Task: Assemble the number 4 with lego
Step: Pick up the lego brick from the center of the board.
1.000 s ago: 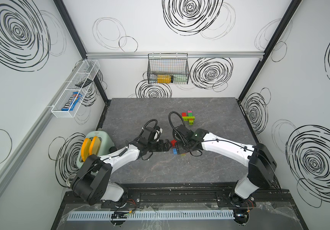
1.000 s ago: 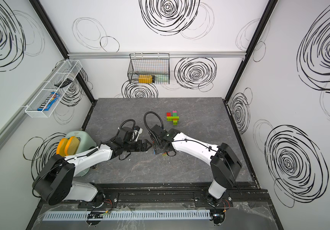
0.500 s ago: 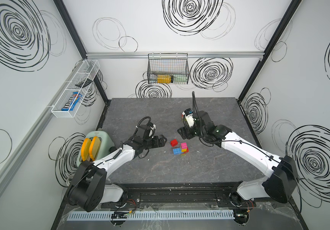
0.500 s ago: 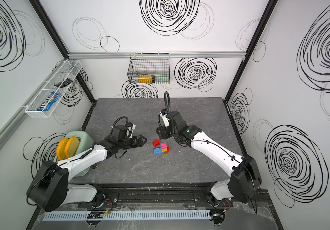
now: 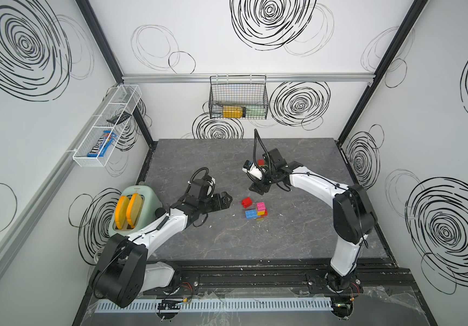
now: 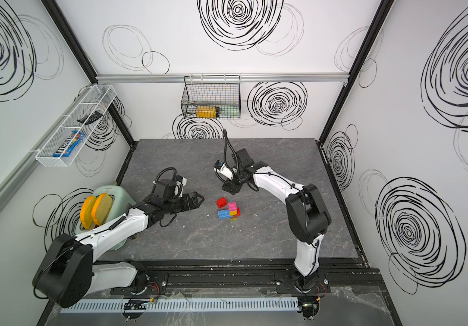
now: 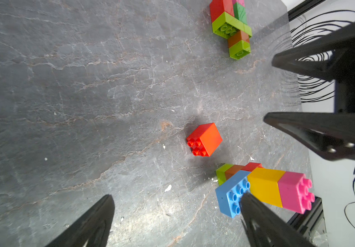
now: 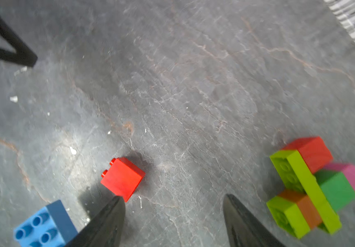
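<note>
Gaping empty above the bench (image 5: 213, 158), the left gripper (image 5: 230, 201) and right gripper (image 5: 258, 188) hang near the lego (image 6: 231, 211): two joined lots, a front cluster (image 5: 258, 211) and a back cluster (image 8: 307, 188), plus one loose red brick (image 5: 246, 202). The right arm (image 5: 311, 183) hides most of the back cluster in both top views.

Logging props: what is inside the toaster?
Two yellow-orange slices stand side by side in the toaster, upper parts sticking out of its slots. Their lower parts and the rest of the inside are hidden.
</note>
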`<state>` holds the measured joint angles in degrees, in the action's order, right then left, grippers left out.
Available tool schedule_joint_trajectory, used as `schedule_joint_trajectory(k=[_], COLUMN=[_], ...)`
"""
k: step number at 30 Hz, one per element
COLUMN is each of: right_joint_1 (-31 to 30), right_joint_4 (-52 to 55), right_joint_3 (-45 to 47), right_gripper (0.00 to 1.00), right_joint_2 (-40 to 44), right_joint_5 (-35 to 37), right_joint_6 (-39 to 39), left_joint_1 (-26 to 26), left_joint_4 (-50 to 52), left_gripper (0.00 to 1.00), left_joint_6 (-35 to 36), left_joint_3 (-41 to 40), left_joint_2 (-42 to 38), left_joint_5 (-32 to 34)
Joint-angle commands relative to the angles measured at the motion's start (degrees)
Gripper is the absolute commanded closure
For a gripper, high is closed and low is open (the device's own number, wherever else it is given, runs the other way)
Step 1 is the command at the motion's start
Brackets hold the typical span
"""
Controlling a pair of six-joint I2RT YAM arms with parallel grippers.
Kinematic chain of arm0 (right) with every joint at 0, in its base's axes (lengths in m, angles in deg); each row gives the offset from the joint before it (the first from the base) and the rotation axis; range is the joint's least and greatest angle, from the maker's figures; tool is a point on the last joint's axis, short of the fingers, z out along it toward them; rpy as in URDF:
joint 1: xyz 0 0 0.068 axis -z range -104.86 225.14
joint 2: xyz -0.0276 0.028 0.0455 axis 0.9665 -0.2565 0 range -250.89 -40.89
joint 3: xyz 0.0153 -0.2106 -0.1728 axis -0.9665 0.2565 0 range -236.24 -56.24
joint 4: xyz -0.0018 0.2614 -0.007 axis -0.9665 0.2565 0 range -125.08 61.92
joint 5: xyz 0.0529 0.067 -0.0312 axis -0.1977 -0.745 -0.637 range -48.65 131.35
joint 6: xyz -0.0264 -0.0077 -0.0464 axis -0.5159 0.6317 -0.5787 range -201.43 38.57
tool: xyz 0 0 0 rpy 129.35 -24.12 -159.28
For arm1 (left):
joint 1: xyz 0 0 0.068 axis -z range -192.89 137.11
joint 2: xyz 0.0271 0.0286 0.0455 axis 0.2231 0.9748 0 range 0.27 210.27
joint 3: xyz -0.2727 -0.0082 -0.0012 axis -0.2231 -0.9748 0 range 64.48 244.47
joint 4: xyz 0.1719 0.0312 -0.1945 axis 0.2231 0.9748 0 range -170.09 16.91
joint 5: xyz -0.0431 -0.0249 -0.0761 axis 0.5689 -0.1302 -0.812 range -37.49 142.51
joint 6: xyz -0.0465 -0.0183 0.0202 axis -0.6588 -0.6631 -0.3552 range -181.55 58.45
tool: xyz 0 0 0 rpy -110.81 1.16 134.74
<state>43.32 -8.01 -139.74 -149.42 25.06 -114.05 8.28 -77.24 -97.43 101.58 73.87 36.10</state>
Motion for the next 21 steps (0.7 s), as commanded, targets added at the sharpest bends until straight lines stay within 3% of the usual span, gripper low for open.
schedule_joint_trajectory(k=[1, 11, 21], right_joint_1=[0.4, 0.0, -1.4], right_joint_4=[11.3, 22.5, 20.9], right_joint_3=[-5.4, -17.3, -14.3], right_gripper=[0.26, 0.26, 0.25], right_joint_2=[-4.6, -16.3, -17.1], right_joint_5=[-2.7, -10.2, -9.7], right_joint_6=[-14.9, -28.1, -32.1], left_joint_1=[-0.7, -3.4, -5.9], left_joint_4=[-1.7, -0.8, 1.0], left_gripper=[0.04, 0.04, 0.04], left_joint_6=[-0.9, -0.6, 0.5], left_joint_3=[-1.0, -4.5, -4.9], left_joint_2=[-1.8, -3.8, -4.7], left_joint_5=[0.6, 0.4, -0.2])
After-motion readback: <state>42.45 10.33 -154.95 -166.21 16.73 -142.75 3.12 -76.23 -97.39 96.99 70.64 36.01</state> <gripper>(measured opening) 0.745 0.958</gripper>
